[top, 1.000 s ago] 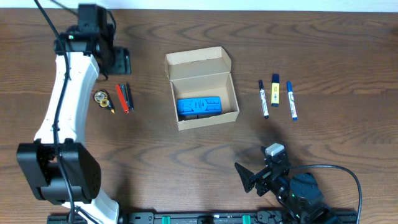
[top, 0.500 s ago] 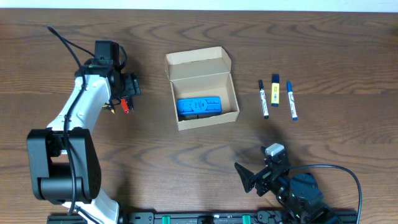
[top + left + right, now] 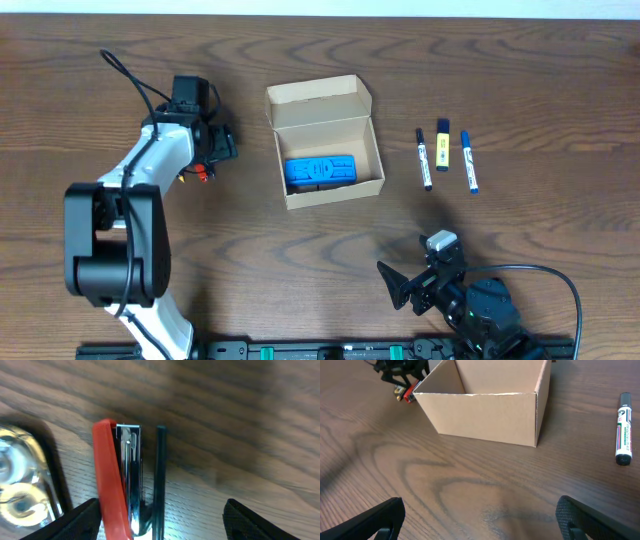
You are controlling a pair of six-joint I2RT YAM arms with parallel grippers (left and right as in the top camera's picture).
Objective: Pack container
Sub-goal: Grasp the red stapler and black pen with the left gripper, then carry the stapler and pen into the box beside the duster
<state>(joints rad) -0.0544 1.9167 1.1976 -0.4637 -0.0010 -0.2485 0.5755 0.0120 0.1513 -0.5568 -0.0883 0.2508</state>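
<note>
Cardboard container point(image 3: 325, 140): tan, flap lid up, centre of table point(image 3: 520, 60); 1 blue object point(image 3: 320, 170) on its floor. Right of it, apart: 3 markers point(image 3: 442, 135) in row. Left of it: red stapler point(image 3: 117, 485) with black base point(image 3: 160, 470), shiny metal item point(image 3: 20, 485) (identity unclear). Left gripper point(image 3: 161, 515) over stapler, fingers apart, gripping nothing. Right gripper point(image 3: 480, 520) near table's front edge, fingers spread wide, empty.

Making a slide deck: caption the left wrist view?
Open left gripper flanks a red-and-black stapler-like tool lying on the dark wooden table.
</note>
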